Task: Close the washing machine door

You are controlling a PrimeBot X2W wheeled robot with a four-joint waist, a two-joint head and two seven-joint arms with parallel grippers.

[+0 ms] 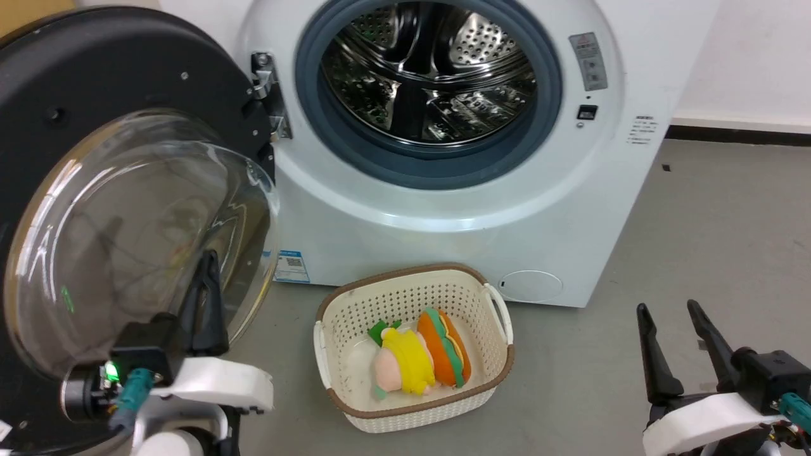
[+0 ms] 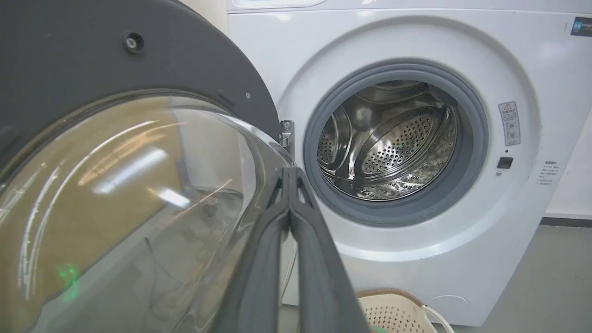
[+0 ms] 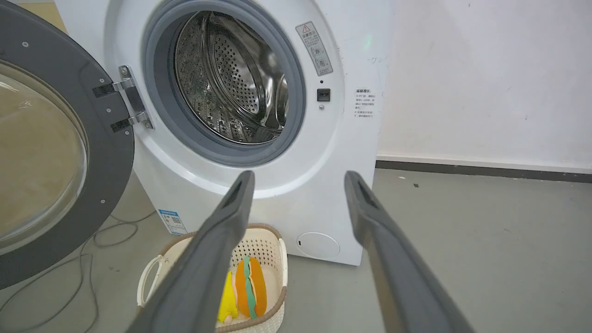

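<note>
Washing machine door (image 1: 127, 69), a round glossy black disc with a bulging clear glass bowl (image 1: 139, 240) at its centre, is hanging wide open on a metal hinge (image 1: 269, 95) at the left of the white, box-shaped washing machine (image 1: 393, 240), its inner face turning toward the robot. A grey warning sticker (image 1: 588, 61) with a red triangle is sitting right of the opening, a block of small print (image 1: 643, 130) beyond it. A blue label (image 1: 291, 266) bearing a QR code is showing low on the front. All of this writing is too small to read.

A grey rubber gasket (image 1: 546, 95) is ringing the perforated steel drum (image 1: 431, 69), and a round cap (image 1: 531, 286) is sitting low at the right. On the grey floor (image 1: 697, 221), just before the machine, a cream perforated basket (image 1: 405, 270) with a brown rim is holding a yellow and pink plush toy (image 1: 405, 364) and an orange plush toy (image 1: 443, 345) with a green stripe.

The left gripper (image 1: 209, 259) is pointing up in front of the glass bowl, its dark fingers pressing together on nothing; whether they are touching the glass cannot be told. The right gripper (image 1: 668, 308) is hovering at the lower right, jaws spread wide and empty, well apart from the door.
</note>
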